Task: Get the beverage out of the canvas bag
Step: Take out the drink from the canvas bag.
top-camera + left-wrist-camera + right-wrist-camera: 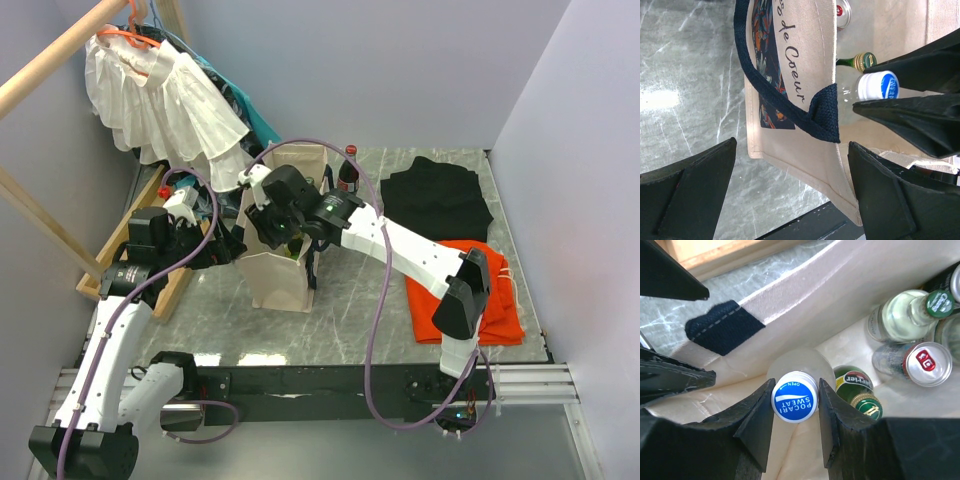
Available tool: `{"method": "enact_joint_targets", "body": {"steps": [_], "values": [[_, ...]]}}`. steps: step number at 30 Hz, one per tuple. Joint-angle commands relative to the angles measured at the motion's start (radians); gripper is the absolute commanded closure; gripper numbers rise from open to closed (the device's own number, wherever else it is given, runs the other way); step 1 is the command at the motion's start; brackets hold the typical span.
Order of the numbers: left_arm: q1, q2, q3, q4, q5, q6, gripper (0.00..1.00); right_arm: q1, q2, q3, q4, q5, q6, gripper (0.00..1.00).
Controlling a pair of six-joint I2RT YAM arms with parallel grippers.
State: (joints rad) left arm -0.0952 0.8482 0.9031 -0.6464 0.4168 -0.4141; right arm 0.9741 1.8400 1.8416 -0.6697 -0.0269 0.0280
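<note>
- The beverage (794, 403), a frosted bottle with a blue-and-white Pocari Sweat cap, is standing upright inside the canvas bag (280, 272), close to its near wall.
- The right gripper (795, 412) is reaching down into the bag's mouth and pinching the bottle at its cap, one black finger pressing on each side with the jaws nearly closed.
- Other drinks are sharing the bag: a green Perrier bottle (859, 390) is leaning just beside the gripped one, and a silver can (926, 363) and a clear bottle with a green cap (910, 315) are sitting further in.
- The left gripper (792, 145) is hovering at the bag's left side with its fingers spread wide, the bag's upper corner and navy handle (765, 95) lying between them; whether either finger is touching the canvas cannot be told.
- The bag is standing upright on the marble table (350, 300).
- A dark bottle with a red cap (348, 170) is standing just to the right of the bag.
- A black cloth (440, 195) and an orange cloth (495, 300) are lying to the right, while a white ruffled garment (165, 95) is hanging at the back left.
</note>
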Motion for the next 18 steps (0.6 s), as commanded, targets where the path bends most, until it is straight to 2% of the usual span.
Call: {"method": "enact_joint_targets", "body": {"steps": [1, 18], "values": [[0.0, -0.012, -0.012, 0.034, -0.007, -0.008, 0.01, -0.002, -0.054, 0.103, 0.107, 0.015, -0.01, 1.0], [0.0, -0.024, -0.013, 0.033, -0.012, -0.015, 0.01, -0.002, -0.065, 0.168, 0.096, 0.019, -0.019, 1.0]]}}
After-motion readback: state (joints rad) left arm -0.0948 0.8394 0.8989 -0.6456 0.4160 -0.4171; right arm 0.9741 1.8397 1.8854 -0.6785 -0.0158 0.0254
